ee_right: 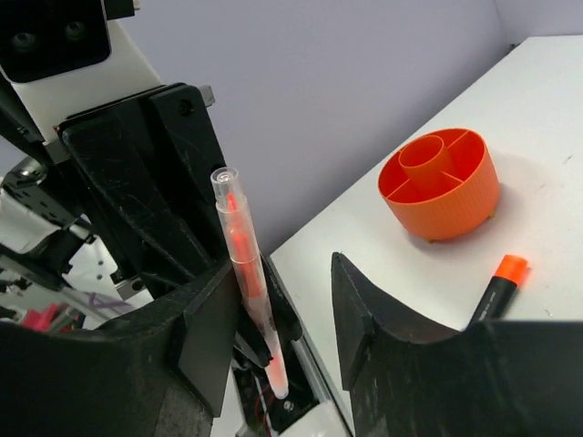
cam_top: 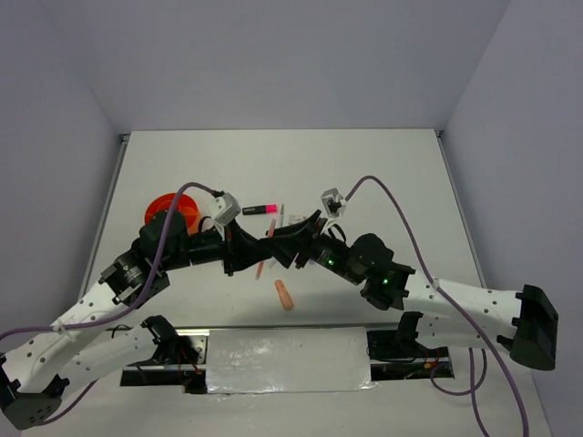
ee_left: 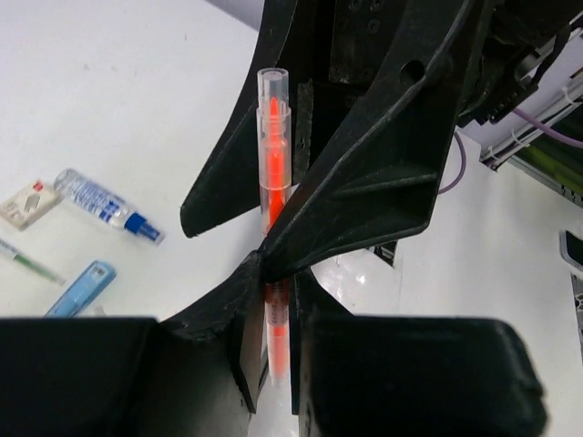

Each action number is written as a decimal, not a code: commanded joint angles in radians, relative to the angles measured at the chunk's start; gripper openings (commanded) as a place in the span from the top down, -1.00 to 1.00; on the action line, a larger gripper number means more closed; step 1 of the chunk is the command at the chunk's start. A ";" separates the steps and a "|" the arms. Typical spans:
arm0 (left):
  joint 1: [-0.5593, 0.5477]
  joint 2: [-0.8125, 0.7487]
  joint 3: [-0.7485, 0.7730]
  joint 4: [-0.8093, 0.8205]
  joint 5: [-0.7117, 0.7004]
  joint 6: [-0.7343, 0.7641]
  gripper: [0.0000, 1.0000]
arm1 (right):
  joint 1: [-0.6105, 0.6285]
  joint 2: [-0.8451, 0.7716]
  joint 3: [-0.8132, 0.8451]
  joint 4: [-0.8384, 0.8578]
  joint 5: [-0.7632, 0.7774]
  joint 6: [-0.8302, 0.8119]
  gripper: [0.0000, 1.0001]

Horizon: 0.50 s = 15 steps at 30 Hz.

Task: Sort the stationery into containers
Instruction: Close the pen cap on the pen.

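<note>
step: pen handover, likely onto right arm | left gripper (ee_left: 273, 314) pinches orange pen (ee_left: 273, 164) low on barrel, nearly level in the air, right of orange tub (ee_right: 446, 214) in top view | right gripper (ee_right: 278, 273) spread, pen just beside one finger, contact unclear | you: close right gripper on pen, then open left gripper to let it go

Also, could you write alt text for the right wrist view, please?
The open right gripper flanks a clear pen with an orange core, which is close beside one finger. Beyond, an orange tub sits on the white table, an orange-capped highlighter near it.
</note>
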 commanded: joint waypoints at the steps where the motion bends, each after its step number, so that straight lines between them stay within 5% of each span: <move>1: -0.017 -0.017 0.005 0.244 -0.038 0.020 1.00 | 0.029 -0.037 0.035 -0.244 -0.077 -0.063 -0.01; 6: -0.043 -0.009 -0.034 0.230 -0.070 0.023 1.00 | 0.028 -0.087 0.057 -0.264 -0.077 -0.085 0.37; 15: -0.103 0.031 -0.050 0.184 -0.101 0.032 1.00 | 0.029 -0.080 0.089 -0.264 -0.088 -0.106 0.30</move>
